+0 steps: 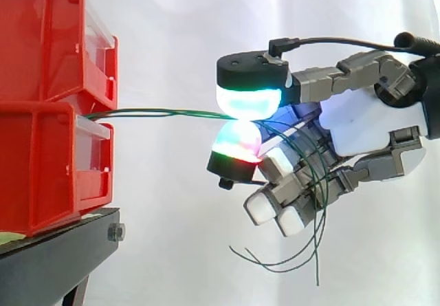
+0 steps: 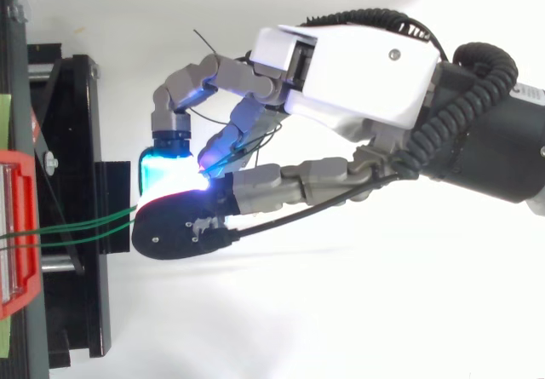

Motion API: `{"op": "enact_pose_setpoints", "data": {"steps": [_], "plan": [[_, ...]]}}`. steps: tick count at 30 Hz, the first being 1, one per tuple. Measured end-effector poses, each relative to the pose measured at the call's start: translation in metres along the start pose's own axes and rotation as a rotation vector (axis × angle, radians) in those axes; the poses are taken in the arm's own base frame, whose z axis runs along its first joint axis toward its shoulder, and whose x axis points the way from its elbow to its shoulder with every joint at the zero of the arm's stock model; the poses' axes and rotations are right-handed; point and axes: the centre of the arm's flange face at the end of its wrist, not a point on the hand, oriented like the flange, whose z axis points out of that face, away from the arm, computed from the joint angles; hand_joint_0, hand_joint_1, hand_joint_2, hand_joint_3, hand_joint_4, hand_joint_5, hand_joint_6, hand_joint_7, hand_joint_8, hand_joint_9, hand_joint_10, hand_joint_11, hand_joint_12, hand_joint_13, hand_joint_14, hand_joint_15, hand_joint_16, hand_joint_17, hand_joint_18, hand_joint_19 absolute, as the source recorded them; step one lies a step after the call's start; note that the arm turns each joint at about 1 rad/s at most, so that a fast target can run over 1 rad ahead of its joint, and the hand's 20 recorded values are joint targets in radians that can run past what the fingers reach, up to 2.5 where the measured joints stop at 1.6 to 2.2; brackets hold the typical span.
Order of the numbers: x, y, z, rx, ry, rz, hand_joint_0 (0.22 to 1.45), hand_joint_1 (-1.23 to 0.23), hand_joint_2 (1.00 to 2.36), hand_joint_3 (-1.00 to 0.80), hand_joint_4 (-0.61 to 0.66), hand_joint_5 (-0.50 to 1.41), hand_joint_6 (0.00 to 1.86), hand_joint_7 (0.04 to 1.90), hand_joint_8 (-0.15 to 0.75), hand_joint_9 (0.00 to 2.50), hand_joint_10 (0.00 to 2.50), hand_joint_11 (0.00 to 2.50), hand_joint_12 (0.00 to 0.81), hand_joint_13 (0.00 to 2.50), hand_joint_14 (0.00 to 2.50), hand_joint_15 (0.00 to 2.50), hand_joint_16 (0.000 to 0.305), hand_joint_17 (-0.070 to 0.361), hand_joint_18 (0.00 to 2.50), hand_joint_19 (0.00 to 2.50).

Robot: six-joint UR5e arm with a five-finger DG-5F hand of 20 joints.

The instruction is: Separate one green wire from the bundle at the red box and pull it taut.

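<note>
robot hand point(image 1: 364, 124) pinches green wires point(image 1: 158, 113) | side: ends dangle below | top: strands reach red box point(image 2: 30, 285)

A black stand point(image 1: 65, 254) fills the lower left corner of the side view, its top sloping up slightly toward the front edge, where a silver bolt point(image 1: 116, 233) sits in the face. Directly on it rests the lower red bin point(image 1: 48, 175), its front standing just above the stand's front edge. The upper red bin point(image 1: 45, 41) is stacked on the lower one, not on the stand itself. A pale green strip point(image 1: 9, 238), perhaps tape or a label, lies on the stand's top beneath the lower bin's base. From above, the stand point(image 2: 81, 106) shows as dark plates and brackets.
</note>
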Motion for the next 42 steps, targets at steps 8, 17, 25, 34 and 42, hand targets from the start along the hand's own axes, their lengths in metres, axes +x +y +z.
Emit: {"op": "enact_pose_setpoints", "data": {"steps": [8, 17, 25, 34, 42], "plan": [[-0.0002, 0.0, 0.0, 0.0, -0.002, 0.0, 0.74, -0.85, 1.01, -0.36, 0.05, -0.17, 0.92, 1.27, 0.35, 1.12, 0.02, 0.74, 0.404, 0.96, 0.02, 0.52, 0.057, 0.128, 0.81, 0.6], [-0.0003, -0.0001, 0.0, 0.0, -0.002, 0.0, 0.73, -0.83, 1.01, -0.44, 0.09, -0.17, 0.92, 1.25, 0.348, 1.14, 0.02, 0.75, 0.405, 0.98, 0.02, 0.53, 0.056, 0.127, 0.82, 0.6], [-0.0002, 0.0, -0.0001, 0.0, -0.002, 0.0, 0.71, -0.8, 1.0, -0.46, 0.1, -0.17, 0.92, 1.25, 0.349, 1.19, 0.02, 0.85, 0.405, 1.02, 0.02, 0.59, 0.056, 0.126, 0.83, 0.6], [-0.0001, 0.0005, -0.0003, 0.0, -0.002, 0.013, 0.68, -0.78, 1.0, -0.5, 0.16, -0.18, 0.92, 1.19, 0.338, 1.23, 0.02, 1.01, 0.413, 1.16, 0.03, 0.88, 0.057, 0.128, 0.83, 0.64], [0.0001, 0.0001, -0.0003, 0.001, -0.002, 0.015, 0.67, -0.72, 1.0, -0.48, 0.16, -0.18, 0.92, 1.18, 0.335, 1.13, 0.02, 0.92, 0.416, 1.15, 0.03, 0.89, 0.057, 0.129, 0.83, 0.64]]}}
